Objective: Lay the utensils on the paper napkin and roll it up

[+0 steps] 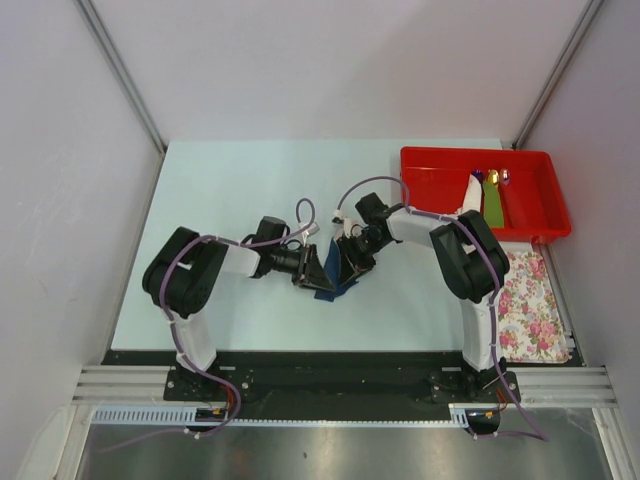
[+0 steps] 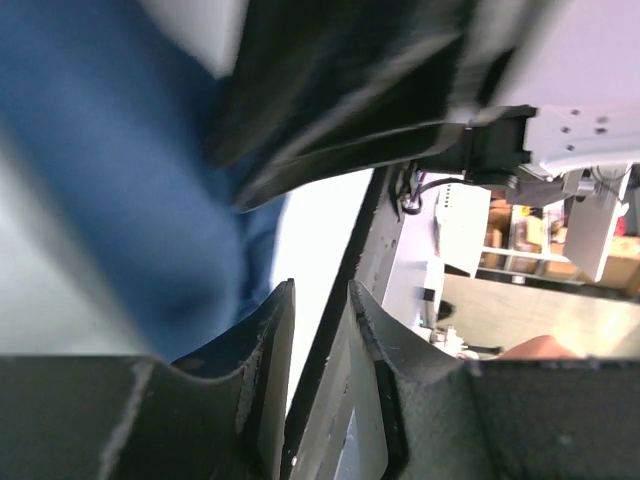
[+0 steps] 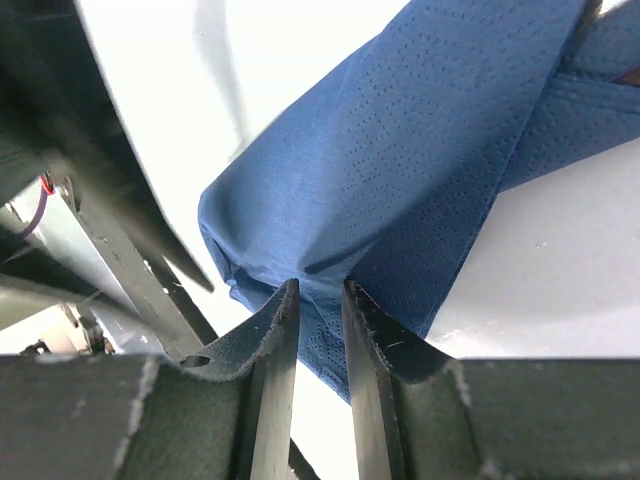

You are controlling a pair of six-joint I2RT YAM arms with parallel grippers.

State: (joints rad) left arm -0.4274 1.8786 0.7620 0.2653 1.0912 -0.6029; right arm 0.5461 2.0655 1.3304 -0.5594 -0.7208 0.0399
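Observation:
The dark blue paper napkin [image 1: 335,288] lies folded into a loose roll at the middle of the table, between the two grippers. My right gripper [image 1: 348,265] comes down on it from the right. In the right wrist view its jaws [image 3: 318,288] stand part open over a creased fold of the napkin [image 3: 400,170]. My left gripper [image 1: 312,268] stands close on the left. In the left wrist view its jaws [image 2: 320,290] are apart with only table showing between them, and the blurred napkin [image 2: 120,180] lies outside its left finger. The utensils are hidden.
A red tray [image 1: 430,190] at the back right holds several small coloured pieces. A pink-flowered white cloth [image 1: 535,305] lies at the right edge. The pale table [image 1: 220,190] stretches to the left and back, with booth walls on both sides.

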